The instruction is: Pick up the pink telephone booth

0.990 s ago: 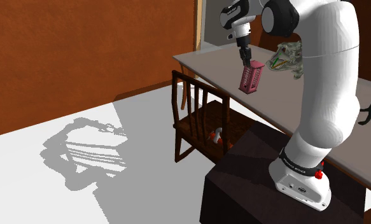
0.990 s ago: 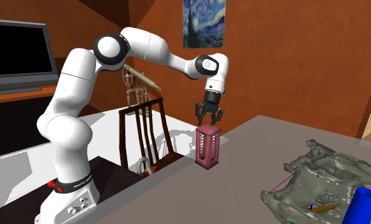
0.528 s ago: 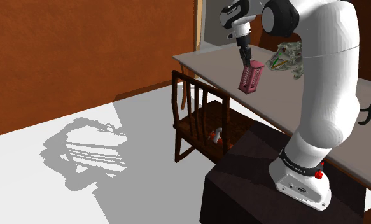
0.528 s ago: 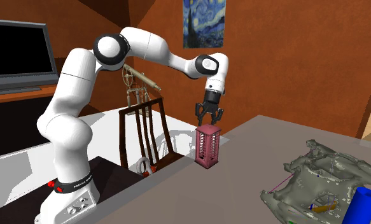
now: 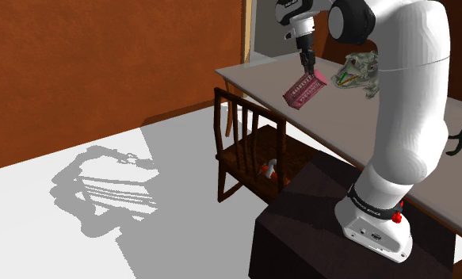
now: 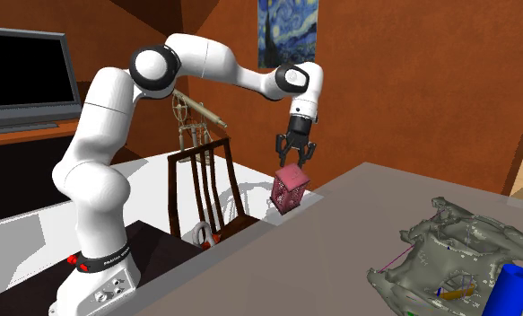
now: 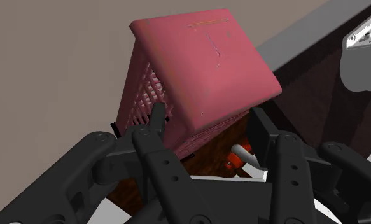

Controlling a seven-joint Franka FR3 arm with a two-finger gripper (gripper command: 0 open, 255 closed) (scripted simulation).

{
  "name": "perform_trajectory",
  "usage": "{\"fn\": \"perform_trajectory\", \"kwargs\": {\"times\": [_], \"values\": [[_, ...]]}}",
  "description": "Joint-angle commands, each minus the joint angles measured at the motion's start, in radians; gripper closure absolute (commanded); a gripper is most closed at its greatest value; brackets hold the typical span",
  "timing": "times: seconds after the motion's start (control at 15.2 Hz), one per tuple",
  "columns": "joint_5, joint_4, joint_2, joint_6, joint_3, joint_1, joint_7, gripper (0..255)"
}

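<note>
One pink telephone booth (image 6: 289, 188) hangs tilted below the gripper (image 6: 295, 162), seemingly clasped.

White arm (image 6: 102, 112) arched high, wrist (image 6: 302, 106) turned down, black pincer (image 6: 294, 162) clamped on the pink booth (image 6: 290, 188)

Bright, directional light. A hard-edged grey shadow (image 5: 110, 186) (ragged in outline) lies on the pale floor (image 5: 31, 238), toward the shoulder view's left; the telephone booth (image 7: 203, 63) shows its latticed side darker.
</note>
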Motion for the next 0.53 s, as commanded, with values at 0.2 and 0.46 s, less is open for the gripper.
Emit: {"fn": "perform_trajectory", "kwargs": {"times": [0.2, 0.46], "values": [[-0.003, 0.066, -0.002, -0.065, -0.004, -0.007, -0.009, 255], [-0.004, 0.096, -0.001, -0.094, -0.005, -0.011, -0.014, 255]]}}
